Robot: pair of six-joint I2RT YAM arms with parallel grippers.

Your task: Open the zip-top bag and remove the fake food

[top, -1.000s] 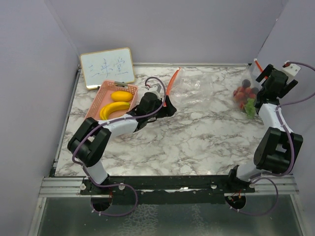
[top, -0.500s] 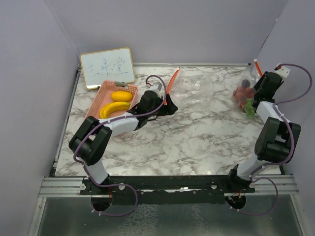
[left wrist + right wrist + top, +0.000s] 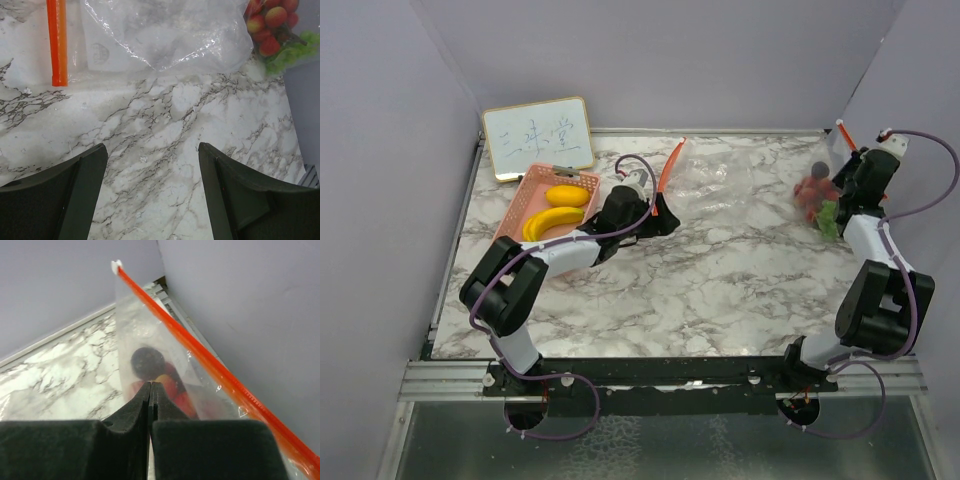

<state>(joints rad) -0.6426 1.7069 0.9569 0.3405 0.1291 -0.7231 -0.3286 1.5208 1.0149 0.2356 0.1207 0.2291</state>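
Note:
An empty clear zip-top bag (image 3: 745, 175) lies at the far middle of the marble table, one orange zip strip (image 3: 669, 168) at its left end. A second bag (image 3: 132, 315) stands at the right with another orange strip (image 3: 200, 357). Inside show a red berry cluster (image 3: 809, 190), a dark purple piece (image 3: 147, 361) and a green bit (image 3: 828, 216). My right gripper (image 3: 151, 386) is shut on the bag's film just in front of this fake food. My left gripper (image 3: 152, 165) is open above bare marble, short of the bag (image 3: 165, 35) and holding nothing. A yellow banana (image 3: 553, 221) and lemon (image 3: 567, 195) lie in the pink basket.
The pink basket (image 3: 517, 207) sits at the far left, with a small whiteboard (image 3: 538, 137) behind it. Purple walls close in the back and both sides; the right wall (image 3: 250, 300) is very near my right gripper.
My right gripper has gone from open to shut and shifted slightly toward the bag at the right. The left arm has not moved.

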